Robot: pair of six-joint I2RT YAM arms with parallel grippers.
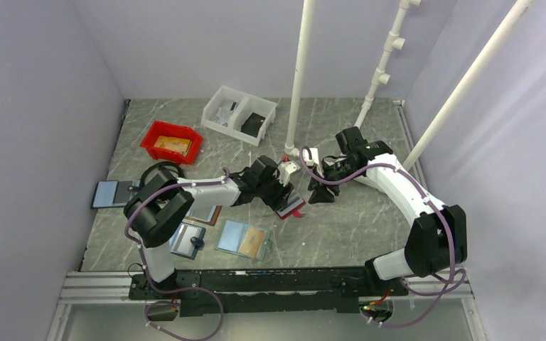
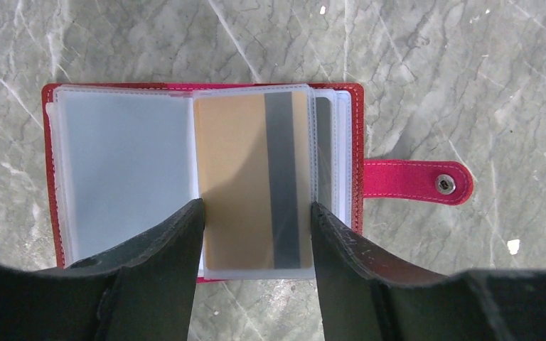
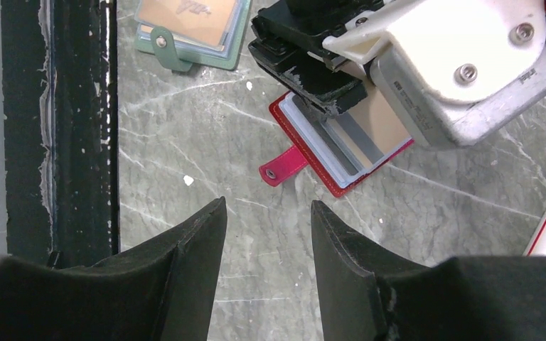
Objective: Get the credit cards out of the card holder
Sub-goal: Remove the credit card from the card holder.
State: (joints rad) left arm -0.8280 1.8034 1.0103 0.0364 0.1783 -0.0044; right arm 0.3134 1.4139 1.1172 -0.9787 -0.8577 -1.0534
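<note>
1. The card holder (image 2: 359,128) lies open and flat near the middle of the table (image 2: 469,71), with its tab (image 2: 412,181) unsnapped, so the sleeves (image 2: 121,170) face up for you.
2. Your left gripper (image 2: 256,207) straddles the tan-orange credit card (image 2: 231,177) with a finger at each long edge and jaws card-wide. You cannot tell whether they pinch it.
3. Your right gripper (image 3: 266,213) hangs just beside, half-open and empty, likely ready to pin the holder.
</note>
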